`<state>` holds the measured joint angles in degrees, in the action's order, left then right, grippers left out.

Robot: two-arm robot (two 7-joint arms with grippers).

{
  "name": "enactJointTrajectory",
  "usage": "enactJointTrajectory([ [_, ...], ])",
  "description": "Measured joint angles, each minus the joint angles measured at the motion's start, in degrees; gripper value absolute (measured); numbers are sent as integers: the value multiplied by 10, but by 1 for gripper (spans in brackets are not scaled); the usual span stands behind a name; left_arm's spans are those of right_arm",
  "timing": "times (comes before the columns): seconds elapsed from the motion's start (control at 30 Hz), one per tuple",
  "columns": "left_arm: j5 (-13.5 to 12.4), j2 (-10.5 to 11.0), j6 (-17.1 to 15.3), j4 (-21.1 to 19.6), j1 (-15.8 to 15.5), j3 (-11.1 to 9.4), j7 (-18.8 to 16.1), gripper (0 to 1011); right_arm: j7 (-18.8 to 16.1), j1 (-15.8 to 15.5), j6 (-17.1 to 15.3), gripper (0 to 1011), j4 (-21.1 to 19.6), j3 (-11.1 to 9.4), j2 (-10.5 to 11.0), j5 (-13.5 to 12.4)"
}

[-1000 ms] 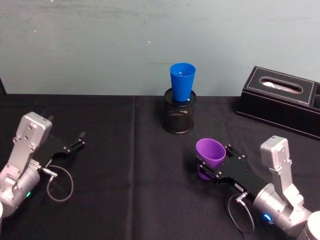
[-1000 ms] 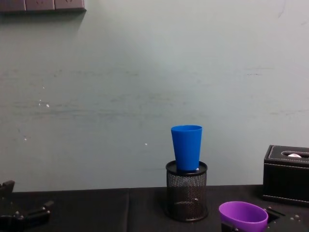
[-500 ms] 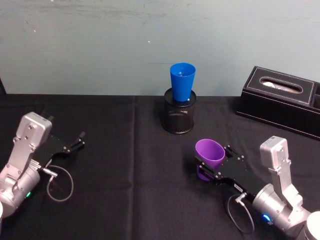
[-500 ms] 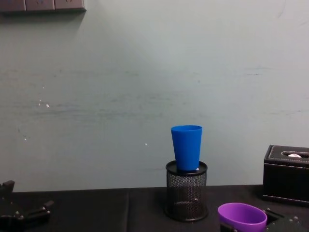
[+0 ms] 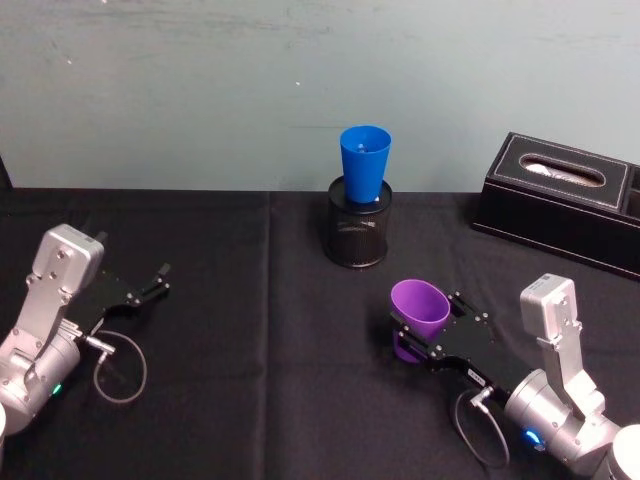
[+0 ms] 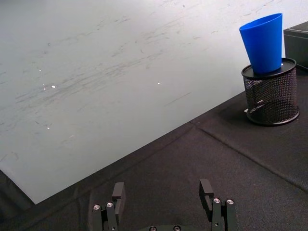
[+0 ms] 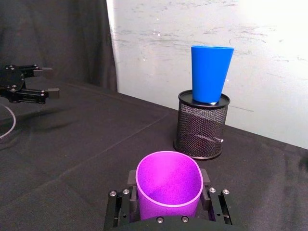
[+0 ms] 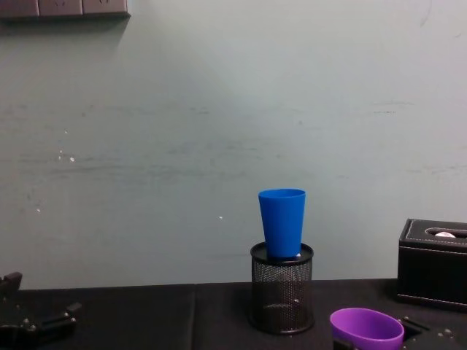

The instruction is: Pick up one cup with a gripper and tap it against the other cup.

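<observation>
Right jaws: You have the right gripper (image 5: 425, 322) closed on the purple cup (image 5: 420, 310), one finger on each side of its wall below the rim. In the right wrist view the rim looks round.
Left jaws: The left gripper (image 5: 155, 280) stands apart with nothing between its fingers, parked near the table's (image 5: 250, 320) left edge.
Purple cup: It sits towards the table's front right, mouth up and leaning a little. You cannot tell from these views whether its base is clear of the cloth.
Blue cup: It stands upright, narrow base down, on top of the black mesh pen holder (image 5: 358, 235) near the middle of the back edge. Its rim is well above the purple cup's.
Governing relation: From the held cup, the blue cup (image 5: 364, 165) lies ahead towards the back edge, slightly to the robot's left, and higher. Its long axis is vertical, so my judgement is that you need lift and forward reach to meet its side wall.
Nearer arm: The right.
Risk: A hard tap could tip the blue cup off the holder.
Change: Against a second ago, the purple cup shows slightly lower and further left in the chest view. The blue cup, holder and left gripper are unmoved.
</observation>
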<state>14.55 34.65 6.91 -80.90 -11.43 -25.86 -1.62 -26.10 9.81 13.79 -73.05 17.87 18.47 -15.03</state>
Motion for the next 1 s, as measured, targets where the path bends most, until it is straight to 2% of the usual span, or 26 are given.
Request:
enactJointTrajectory([
  [1.0, 0, 0, 0, 0, 0, 0, 0, 1011, 0, 0, 0, 729, -1, 0, 1, 1],
])
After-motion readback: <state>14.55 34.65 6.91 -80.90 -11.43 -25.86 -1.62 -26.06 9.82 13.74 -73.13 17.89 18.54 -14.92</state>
